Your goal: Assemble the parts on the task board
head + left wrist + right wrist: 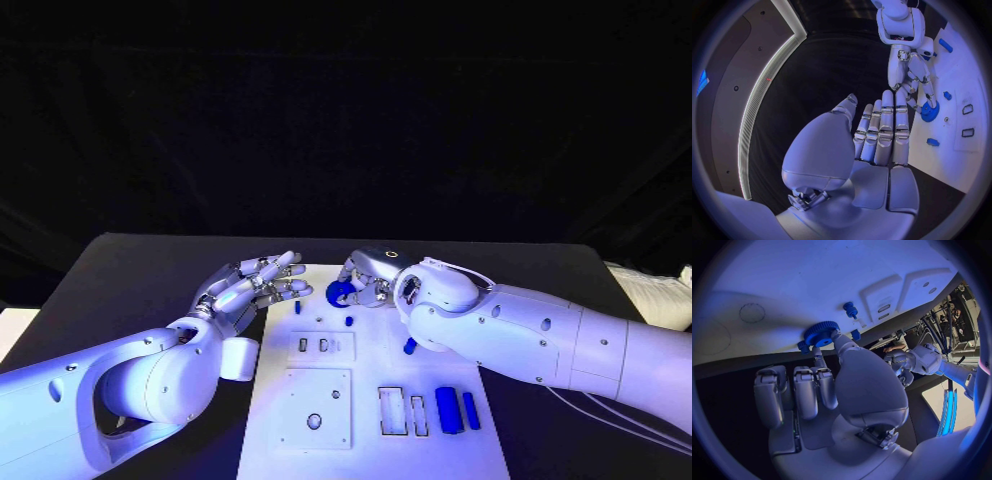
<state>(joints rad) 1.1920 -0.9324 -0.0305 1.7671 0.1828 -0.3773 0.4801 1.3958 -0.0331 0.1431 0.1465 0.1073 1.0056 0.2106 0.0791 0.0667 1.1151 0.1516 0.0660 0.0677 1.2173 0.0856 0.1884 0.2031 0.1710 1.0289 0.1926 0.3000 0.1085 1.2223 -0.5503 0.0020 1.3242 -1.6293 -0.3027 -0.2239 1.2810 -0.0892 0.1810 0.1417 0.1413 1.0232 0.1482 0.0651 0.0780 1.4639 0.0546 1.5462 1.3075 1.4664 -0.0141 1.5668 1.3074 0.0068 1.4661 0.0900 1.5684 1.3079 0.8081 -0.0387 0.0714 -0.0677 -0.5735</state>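
Fingers [820, 382] of the right hand [378, 280] were seen pinched on a blue gear [340, 293] at the task board's [368, 440] far end; seating was judged under way, careful alignment needed. The left hand [248, 285] was held empty, fingers extended, beside the far-left edge.

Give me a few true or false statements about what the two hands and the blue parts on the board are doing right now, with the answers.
1. The right hand holds a blue gear at the task board. True.
2. The left hand grips a blue part. False: its fingers are stretched out and it holds nothing.
3. Two long blue bars lie side by side on the board. True.
4. The gear lies loose on the black table. False: it is in the right hand's fingers, over the board.
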